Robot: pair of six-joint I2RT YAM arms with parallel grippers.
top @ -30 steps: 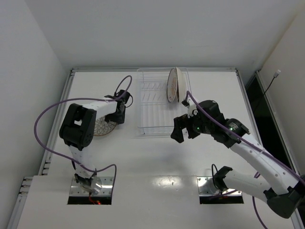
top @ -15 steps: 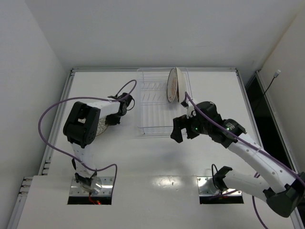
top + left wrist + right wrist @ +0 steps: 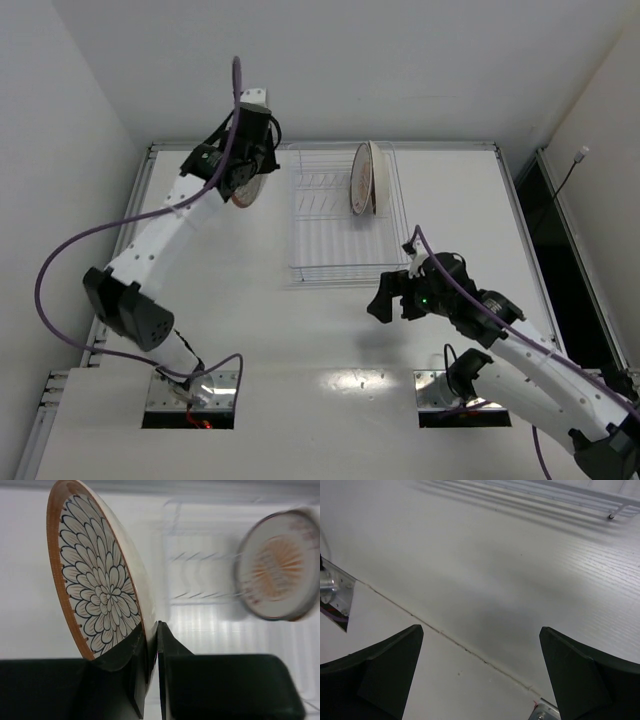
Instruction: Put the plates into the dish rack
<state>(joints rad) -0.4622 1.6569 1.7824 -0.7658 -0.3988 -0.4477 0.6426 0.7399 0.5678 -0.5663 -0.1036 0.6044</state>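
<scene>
While it is pinched at its rim, the floral plate (image 3: pixel 95 590) is held on edge, nearly upright, with its brown-rimmed face of dark petals turned toward the left wrist camera. The rim is clamped between the 2 fingers of the left gripper (image 3: pixel 151 645), whose jaws are closed tight on it with almost no gap showing. From above, this plate is seen lifted over the far part of the table (image 3: pixel 250 300), just beside the far left corner of the rack (image 3: pixel 335 215).

A second plate (image 3: pixel 362 178) is stood on edge in the far right slots of the rack, its orange-brown pattern blurred in the left wrist view. The rack itself is set on the far half of the table, about midway between the left and right edges.

The right gripper (image 3: pixel 383 298) is hung close above the table just off the rack's near right corner. Its jaws are spread wide, and nothing is held between them; only bare table is seen below them.
</scene>
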